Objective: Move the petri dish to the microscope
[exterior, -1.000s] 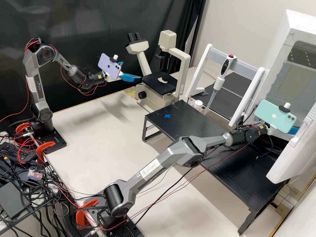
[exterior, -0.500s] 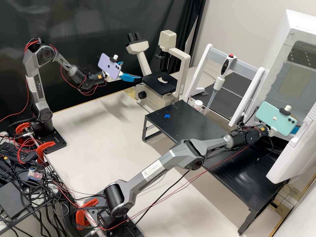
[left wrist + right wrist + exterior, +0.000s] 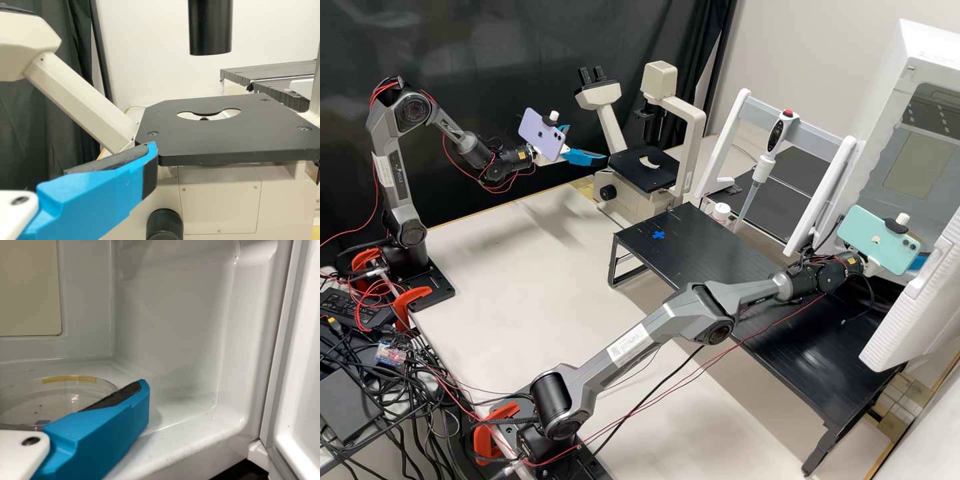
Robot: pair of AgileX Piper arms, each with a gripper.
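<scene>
My right gripper: set wide, reaching into the white cabinet, one finger just beside the dish; contact, I cannot tell. Dish: clear, flat on the cabinet floor. Right arm: stretched out from its base, elbow low, forearm over the black rack. My left gripper: spread wide, near the microscope stage. Left arm: lower link upright, elbow high, forearm sloping down to the wrist.
</scene>
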